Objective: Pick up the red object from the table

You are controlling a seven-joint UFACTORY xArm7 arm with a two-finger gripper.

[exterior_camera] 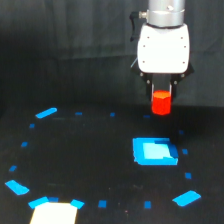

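I see my gripper squeezing the red object, holding it up in the air above the black table and blue tape square.

I see the red object, a stubby bright block, upright between the jaws, lifted clear above the black surface.

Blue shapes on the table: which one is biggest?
The blue tape square, lying on the table right below the gripper that holds the red object. The other blue shapes are thin slivers or tiny dots.
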